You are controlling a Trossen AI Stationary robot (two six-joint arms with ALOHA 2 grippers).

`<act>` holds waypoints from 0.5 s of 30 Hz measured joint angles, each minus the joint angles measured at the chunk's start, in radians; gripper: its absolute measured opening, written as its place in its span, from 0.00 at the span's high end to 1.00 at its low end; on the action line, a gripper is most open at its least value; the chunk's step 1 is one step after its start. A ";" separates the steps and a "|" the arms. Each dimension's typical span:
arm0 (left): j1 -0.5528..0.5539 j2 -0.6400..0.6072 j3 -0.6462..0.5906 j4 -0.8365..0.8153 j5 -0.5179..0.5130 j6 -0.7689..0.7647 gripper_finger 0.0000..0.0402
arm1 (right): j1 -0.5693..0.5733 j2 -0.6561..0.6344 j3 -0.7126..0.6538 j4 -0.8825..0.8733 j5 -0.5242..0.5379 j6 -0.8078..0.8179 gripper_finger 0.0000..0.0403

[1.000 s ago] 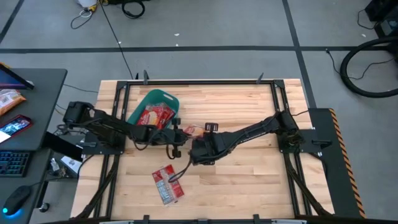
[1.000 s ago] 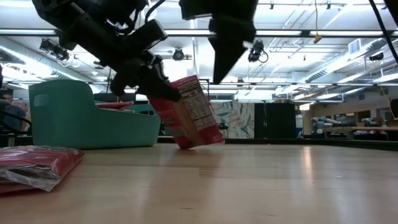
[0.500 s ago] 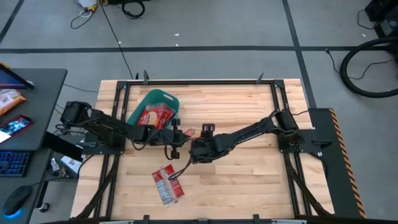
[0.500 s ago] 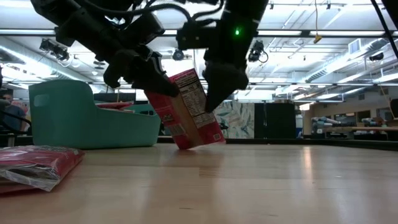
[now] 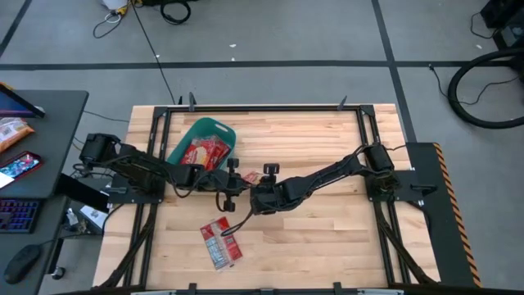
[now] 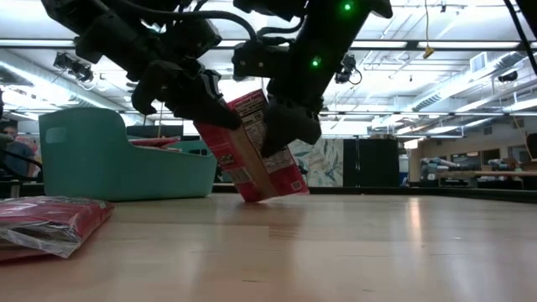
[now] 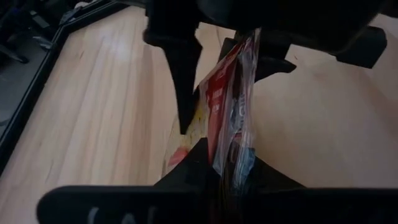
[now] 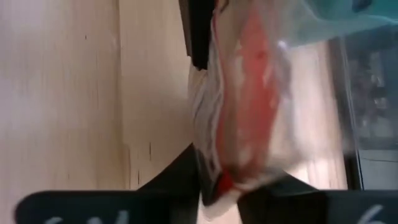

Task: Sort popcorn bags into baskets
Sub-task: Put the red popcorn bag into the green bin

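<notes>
A red popcorn bag (image 6: 254, 149) stands tilted at mid-table, its lower corner (image 6: 252, 195) on the wood. My left gripper (image 6: 204, 113) is shut on its upper left part. My right gripper (image 6: 278, 136) has come in from the right and is shut on its upper right part. In the high view both grippers, left (image 5: 235, 182) and right (image 5: 254, 187), meet over this bag (image 5: 248, 173). The teal basket (image 5: 214, 125) behind them holds red bags (image 5: 201, 152). My left gripper pinches the bag's upper left edge (image 7: 219, 155) between its two fingers, slanting down from the table's left. The bag stands tilted, lower corner on the table. My right gripper has the bag's puffy upper right part (image 8: 233, 163) between its two fingers, slanting down from the right.
Another red popcorn bag (image 5: 221, 242) lies flat near the front edge, left of centre, and shows in the low view as a bag (image 6: 46, 222) at the left. The basket (image 6: 92, 159) stands just behind the left arm. Bare wood stretches to the right.
My right gripper has come down from above the bag onto its upper right part, tipping further downward, and now has the bag between its fingers. The bag stays tilted with its lower corner on the table.
</notes>
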 joint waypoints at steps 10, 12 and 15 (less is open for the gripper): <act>-0.001 0.000 0.000 0.001 -0.029 -0.001 0.74 | 0.003 0.000 0.000 0.001 -0.004 -0.008 0.93; -0.001 -0.006 0.000 -0.018 -0.067 -0.004 0.68 | 0.003 0.000 0.000 -0.001 -0.003 -0.010 0.91; 0.000 -0.038 0.000 -0.068 -0.104 -0.023 0.59 | 0.003 0.000 0.002 -0.019 0.000 -0.008 0.90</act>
